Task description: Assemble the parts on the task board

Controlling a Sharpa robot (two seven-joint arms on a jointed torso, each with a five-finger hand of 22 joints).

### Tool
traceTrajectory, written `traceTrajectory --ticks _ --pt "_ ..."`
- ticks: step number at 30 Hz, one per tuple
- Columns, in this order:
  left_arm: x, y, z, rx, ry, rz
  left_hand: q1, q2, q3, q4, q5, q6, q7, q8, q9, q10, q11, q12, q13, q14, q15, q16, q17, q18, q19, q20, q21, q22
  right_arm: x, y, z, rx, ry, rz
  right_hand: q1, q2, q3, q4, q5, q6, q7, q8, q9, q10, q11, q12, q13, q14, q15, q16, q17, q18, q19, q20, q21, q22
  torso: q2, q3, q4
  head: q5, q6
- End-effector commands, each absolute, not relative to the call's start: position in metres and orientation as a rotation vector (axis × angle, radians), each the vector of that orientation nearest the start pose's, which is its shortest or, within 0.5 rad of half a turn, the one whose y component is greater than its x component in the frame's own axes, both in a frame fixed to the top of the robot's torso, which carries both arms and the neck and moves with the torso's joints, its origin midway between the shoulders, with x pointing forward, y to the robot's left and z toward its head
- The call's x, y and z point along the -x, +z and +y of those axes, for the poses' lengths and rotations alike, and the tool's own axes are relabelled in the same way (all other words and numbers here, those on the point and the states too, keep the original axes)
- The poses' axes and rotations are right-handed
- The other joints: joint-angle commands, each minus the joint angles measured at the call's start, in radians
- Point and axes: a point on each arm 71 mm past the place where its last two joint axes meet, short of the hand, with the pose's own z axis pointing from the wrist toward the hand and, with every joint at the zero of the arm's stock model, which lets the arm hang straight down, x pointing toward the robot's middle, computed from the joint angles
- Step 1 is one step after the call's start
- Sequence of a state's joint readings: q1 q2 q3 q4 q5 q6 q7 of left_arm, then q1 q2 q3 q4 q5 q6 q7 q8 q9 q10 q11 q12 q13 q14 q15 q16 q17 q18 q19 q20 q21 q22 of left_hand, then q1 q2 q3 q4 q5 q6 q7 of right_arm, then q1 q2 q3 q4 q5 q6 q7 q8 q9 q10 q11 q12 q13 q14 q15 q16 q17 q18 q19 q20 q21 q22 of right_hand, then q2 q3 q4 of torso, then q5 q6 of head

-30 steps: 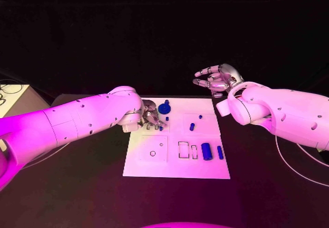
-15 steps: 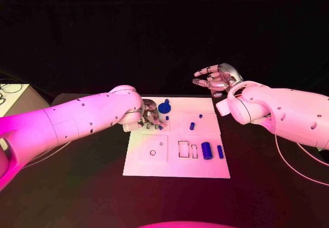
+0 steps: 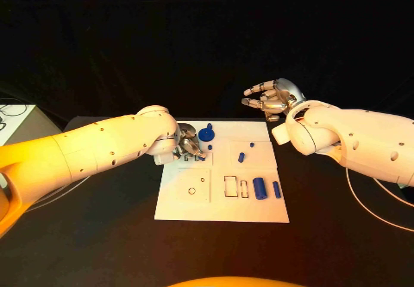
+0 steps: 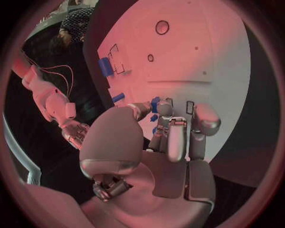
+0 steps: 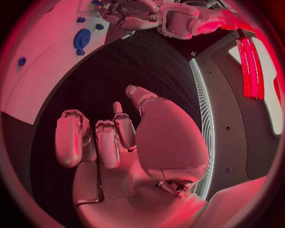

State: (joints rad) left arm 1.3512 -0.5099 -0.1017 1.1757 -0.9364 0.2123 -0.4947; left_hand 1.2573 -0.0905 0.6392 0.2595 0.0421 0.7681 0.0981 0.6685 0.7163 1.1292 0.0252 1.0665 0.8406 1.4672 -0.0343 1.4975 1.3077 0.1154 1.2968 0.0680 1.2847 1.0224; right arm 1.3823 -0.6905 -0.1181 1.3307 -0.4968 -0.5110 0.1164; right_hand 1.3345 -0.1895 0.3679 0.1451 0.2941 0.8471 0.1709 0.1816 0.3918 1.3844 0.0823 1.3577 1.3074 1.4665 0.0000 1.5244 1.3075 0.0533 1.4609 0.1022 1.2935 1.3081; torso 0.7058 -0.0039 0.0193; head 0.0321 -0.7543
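Observation:
The white task board point(image 3: 222, 206) lies in the middle of the black table. My left hand point(image 3: 189, 147) hovers low over its far left corner, and thumb and fingers point(image 4: 171, 124) pinch a small blue part point(image 4: 154, 117) above the board point(image 4: 196, 52). A round blue part point(image 3: 206, 134) stands just beside that hand. Small blue pegs point(image 3: 241, 158) sit mid-board; a thick blue cylinder point(image 3: 259, 189) and a slim one point(image 3: 277, 189) lie at the right. My right hand point(image 3: 274, 98) is raised beyond the far right corner, its fingers point(image 5: 113, 137) loosely bent and apart, holding nothing.
Outlined recesses point(image 3: 231, 187) and a small hole point(image 3: 191, 191) mark the board's near half. A pale box point(image 3: 13, 122) with cables stands at the table's left edge. The right wrist view shows the board point(image 5: 42, 57), the round blue part point(image 5: 82, 39) and the left hand point(image 5: 128, 12).

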Motion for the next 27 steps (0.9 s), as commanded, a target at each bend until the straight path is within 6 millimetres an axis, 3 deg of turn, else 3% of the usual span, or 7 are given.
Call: traceTrajectory --ticks 1,7,10,16,17,20,27 --pt "-0.545 -0.189 0.141 0.231 -0.523 2.333 -0.029 -0.016 0.185 -0.141 0.007 -0.009 0.000 0.020 0.075 0.010 -0.004 -0.004 -0.004 0.054 -0.005 -0.002 0.155 -0.007 -0.004 -0.002 0.007 0.001 -0.547 -0.125 -0.195 -0.641 1.063 1.484 -0.011 -0.003 0.006 0.002 -0.003 -0.004 0.000 0.000 -0.001 -0.007 0.001 -0.003 0.063 0.077 0.003 -0.006 0.152 0.015 -0.009 0.000 -0.006 0.009 0.000 0.0001 0.0012 0.001 0.000" --pt "-0.543 -0.188 0.147 0.280 -0.552 2.320 -0.087 -0.032 0.294 -0.213 0.019 -0.005 0.001 0.044 0.115 0.016 -0.004 -0.007 -0.011 0.058 -0.006 0.001 0.161 -0.008 -0.001 -0.001 0.014 0.010 -0.548 -0.126 -0.195 -0.640 1.059 1.488 -0.011 -0.003 0.007 0.001 -0.003 -0.003 0.000 0.001 -0.001 -0.007 0.001 -0.003 0.062 0.077 0.003 -0.006 0.152 0.015 -0.008 0.000 -0.005 0.010 0.000 0.0001 0.0013 0.000 0.004" --pt "-0.542 -0.186 0.151 0.304 -0.565 2.313 -0.114 -0.038 0.317 -0.234 0.053 0.000 -0.001 0.050 0.127 0.025 -0.006 -0.002 -0.008 0.060 -0.008 0.004 0.166 -0.009 0.004 -0.002 0.021 0.020 -0.548 -0.126 -0.196 -0.640 1.057 1.490 -0.011 -0.003 0.007 0.002 -0.003 -0.004 0.000 0.001 -0.001 -0.007 0.001 -0.003 0.062 0.077 0.003 -0.006 0.152 0.015 -0.008 0.000 -0.005 0.010 -0.001 -0.0002 0.0032 -0.001 0.000" --pt "-0.539 -0.183 0.159 0.343 -0.580 2.296 -0.167 -0.051 0.334 -0.273 0.184 0.021 -0.009 0.060 0.148 0.050 -0.014 0.012 0.002 0.071 -0.016 0.018 0.187 -0.011 0.010 -0.007 0.030 0.031 -0.548 -0.127 -0.198 -0.642 1.052 1.493 -0.011 -0.003 0.007 0.002 -0.003 -0.004 0.000 0.001 -0.001 -0.007 0.001 -0.003 0.062 0.077 0.003 -0.006 0.152 0.015 -0.008 0.000 -0.005 0.010 -0.001 0.0005 0.0032 0.005 0.000" --pt "-0.539 -0.183 0.160 0.343 -0.580 2.293 -0.183 -0.062 0.335 -0.283 0.258 0.033 -0.014 0.066 0.154 0.063 -0.018 0.021 0.011 0.076 -0.020 0.026 0.197 -0.012 0.014 -0.011 0.034 0.037 -0.548 -0.127 -0.199 -0.642 1.052 1.493 -0.011 -0.003 0.007 0.002 -0.003 -0.004 0.000 0.001 -0.001 -0.007 0.001 -0.003 0.062 0.077 0.003 -0.006 0.152 0.015 -0.008 0.000 -0.005 0.010 -0.001 0.0005 0.0035 0.005 -0.001" --pt "-0.540 -0.182 0.160 0.326 -0.563 2.273 -0.212 -0.075 0.327 -0.299 0.372 0.054 -0.024 0.073 0.162 0.087 -0.028 0.035 0.025 0.085 -0.029 0.038 0.214 -0.015 0.025 -0.019 0.046 0.054 -0.548 -0.128 -0.199 -0.642 1.051 1.495 -0.011 -0.003 0.007 0.002 -0.003 -0.004 0.000 0.001 -0.001 -0.007 0.001 -0.003 0.062 0.077 0.003 -0.006 0.152 0.015 -0.008 0.000 -0.005 0.010 0.001 0.0002 0.0020 0.008 -0.002" --pt "-0.542 -0.181 0.156 0.267 -0.501 2.222 -0.226 -0.080 0.323 -0.312 0.424 0.071 -0.031 0.075 0.167 0.108 -0.036 0.045 0.035 0.089 -0.036 0.044 0.222 -0.020 0.041 -0.026 0.060 0.080 -0.548 -0.128 -0.199 -0.641 1.051 1.498 -0.011 -0.003 0.007 0.002 -0.003 -0.004 0.000 0.001 -0.001 -0.007 0.001 -0.003 0.062 0.077 0.003 -0.006 0.152 0.015 -0.008 0.000 -0.005 0.010 0.001 0.0003 0.0001 0.011 -0.006"
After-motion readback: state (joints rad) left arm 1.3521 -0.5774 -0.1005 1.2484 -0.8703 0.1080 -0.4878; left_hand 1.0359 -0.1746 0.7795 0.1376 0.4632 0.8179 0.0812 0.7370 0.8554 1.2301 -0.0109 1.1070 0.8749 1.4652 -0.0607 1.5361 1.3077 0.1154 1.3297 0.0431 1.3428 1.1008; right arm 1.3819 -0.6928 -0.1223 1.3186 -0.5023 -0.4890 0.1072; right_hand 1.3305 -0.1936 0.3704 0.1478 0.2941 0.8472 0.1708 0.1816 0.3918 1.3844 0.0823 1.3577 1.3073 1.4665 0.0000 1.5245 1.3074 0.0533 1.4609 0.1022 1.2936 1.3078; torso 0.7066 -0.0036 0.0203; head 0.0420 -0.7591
